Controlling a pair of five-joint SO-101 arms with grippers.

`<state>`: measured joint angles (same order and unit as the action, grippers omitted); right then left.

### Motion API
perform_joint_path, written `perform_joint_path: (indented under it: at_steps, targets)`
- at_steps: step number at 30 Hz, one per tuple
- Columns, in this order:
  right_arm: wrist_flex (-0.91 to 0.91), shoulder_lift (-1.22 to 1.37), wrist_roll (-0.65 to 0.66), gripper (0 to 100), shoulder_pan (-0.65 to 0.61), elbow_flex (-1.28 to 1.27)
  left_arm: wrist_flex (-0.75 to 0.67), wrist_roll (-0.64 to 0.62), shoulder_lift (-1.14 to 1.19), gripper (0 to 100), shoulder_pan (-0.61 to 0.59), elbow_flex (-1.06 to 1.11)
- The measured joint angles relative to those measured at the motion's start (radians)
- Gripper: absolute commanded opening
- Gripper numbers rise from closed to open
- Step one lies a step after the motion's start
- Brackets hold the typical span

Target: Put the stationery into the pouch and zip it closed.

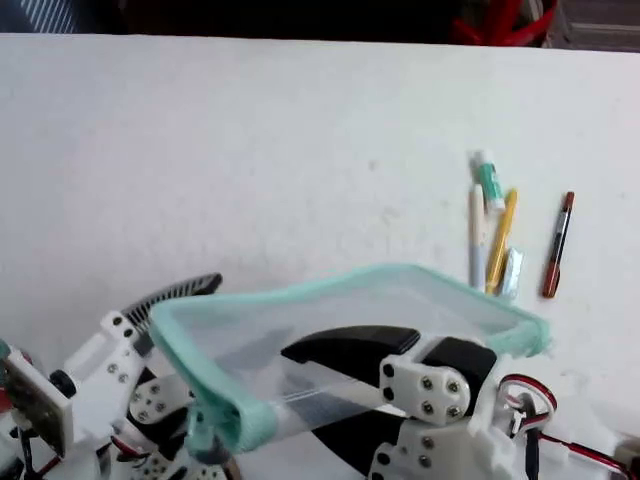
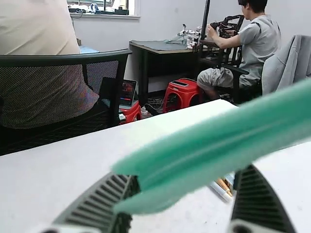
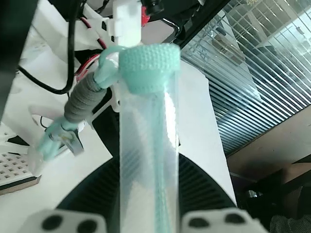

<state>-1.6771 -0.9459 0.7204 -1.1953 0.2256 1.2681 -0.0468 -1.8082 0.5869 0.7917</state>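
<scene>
Pouch (image 1: 330, 320): translucent mesh body, mint-green fabric trim, clamped in right claw (image 3: 148, 199).

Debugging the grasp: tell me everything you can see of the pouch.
The pouch is clear, soft-looking plastic edged in mint-green fabric trim, with a green pull cord at one end. Nothing shows inside. It hangs above the table, roughly level. The right gripper clamps its clear body; the trim runs between the spread fingers of the left gripper.
</scene>
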Motion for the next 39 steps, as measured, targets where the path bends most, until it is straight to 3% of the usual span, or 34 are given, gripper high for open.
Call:
perform_joint_path:
  at_steps: [5,12,18,32,35,39]
  targets:
    - [0.04,0.0,-0.002,1.9,0.058,-0.051,0.0,-0.002,0.0,2,0.0,0.0]
    - [0.196,-0.003,-0.061,2.2,0.074,-0.224,0.002,-0.002,-0.018,2,0.0,0.002]
    - [0.227,-0.005,-0.064,14.8,0.127,-0.279,0.002,-0.002,-0.014,2,0.0,0.003]
    - [0.218,0.014,-0.006,12.5,0.153,-0.377,0.005,-0.002,-0.015,2,-0.002,0.003]
    - [0.224,0.012,-0.003,0.9,0.198,-0.377,0.005,-0.002,-0.011,2,-0.002,0.003]
    - [0.235,-0.035,-0.006,2.1,0.245,-0.379,0.005,-0.002,-0.011,5,-0.002,0.003]
